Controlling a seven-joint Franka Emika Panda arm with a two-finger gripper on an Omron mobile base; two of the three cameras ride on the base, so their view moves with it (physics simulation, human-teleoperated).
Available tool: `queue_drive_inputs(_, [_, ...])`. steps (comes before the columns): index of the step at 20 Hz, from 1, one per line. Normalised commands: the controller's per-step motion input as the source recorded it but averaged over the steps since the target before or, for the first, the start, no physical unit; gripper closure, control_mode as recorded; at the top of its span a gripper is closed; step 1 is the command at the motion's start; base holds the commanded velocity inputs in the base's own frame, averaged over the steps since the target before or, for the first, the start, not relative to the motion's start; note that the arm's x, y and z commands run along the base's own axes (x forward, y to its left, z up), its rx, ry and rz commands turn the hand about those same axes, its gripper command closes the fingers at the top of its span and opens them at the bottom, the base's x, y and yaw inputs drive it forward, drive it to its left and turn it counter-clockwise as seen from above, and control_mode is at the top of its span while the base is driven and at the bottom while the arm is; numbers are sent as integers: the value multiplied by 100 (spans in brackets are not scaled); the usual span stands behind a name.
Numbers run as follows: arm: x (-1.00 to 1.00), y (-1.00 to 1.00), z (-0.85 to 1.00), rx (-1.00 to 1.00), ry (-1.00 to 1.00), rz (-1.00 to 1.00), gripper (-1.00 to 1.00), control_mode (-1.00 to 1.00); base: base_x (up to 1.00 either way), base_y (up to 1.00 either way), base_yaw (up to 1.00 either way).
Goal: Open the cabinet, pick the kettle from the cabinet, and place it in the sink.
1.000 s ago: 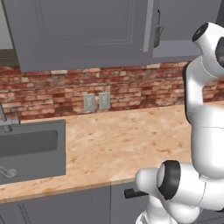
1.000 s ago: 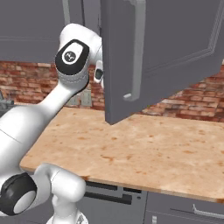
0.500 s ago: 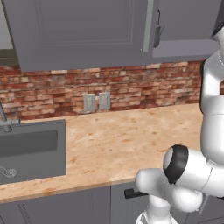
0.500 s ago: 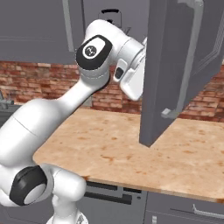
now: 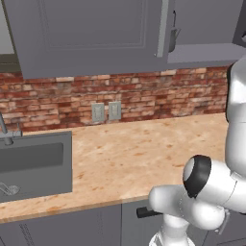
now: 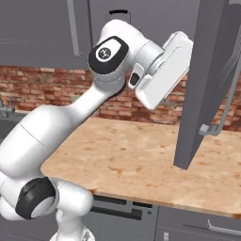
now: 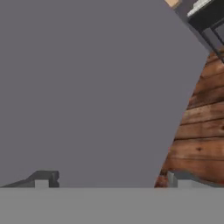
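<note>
a: where's the gripper (image 7: 109,179) right now?

b: its two fingertips (image 7: 43,178) stand wide apart with nothing between them. in the hand view the flat grey inner face of the cabinet door (image 7: 87,87) sits close in front, with brown wooden planks off to one side.

a: so the cabinet is open?

b: the right-hand door (image 6: 209,89) is swung well out over the counter (image 6: 136,164), edge-on in the right base view, its long bar handle (image 6: 226,103) on the far face. the white hand sits just beside the door's inner side; i can't tell whether it touches.

a: and the kettle?

b: i see a black arched handle (image 6: 117,12) poking up behind the arm's elbow in the open cabinet (image 6: 141,19), which i take for the kettle's. in the left base view a dark bit at the cabinet's open edge (image 5: 172,36) is probably the same thing; the body is hidden.

a: the sink?

b: well off to the left, sunk into the counter, faucet (image 5: 5,132) at its back edge; see the basin wall (image 5: 67,158).

a: how to do this step well?

b: i'd judge the door is open enough. pull the hand clear of the door, turn it toward the shelf, keep the fingers wide, and come in level with the kettle's handle so the elbow doesn't knock the door or the shelf lip.
</note>
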Motion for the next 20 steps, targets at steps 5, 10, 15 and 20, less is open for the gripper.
queue_drive_inputs(5, [-6,62,-11,-21,-11,22,-100,-100,0,0,0])
queue_drive_inputs(10, [-12,60,-1,-26,1,35,-100,-100,0,0,0])
queue_drive_inputs(15, [-23,54,0,-29,12,45,-100,-100,0,0,0])
queue_drive_inputs(20, [-25,48,5,-32,19,52,-100,-100,0,0,0])
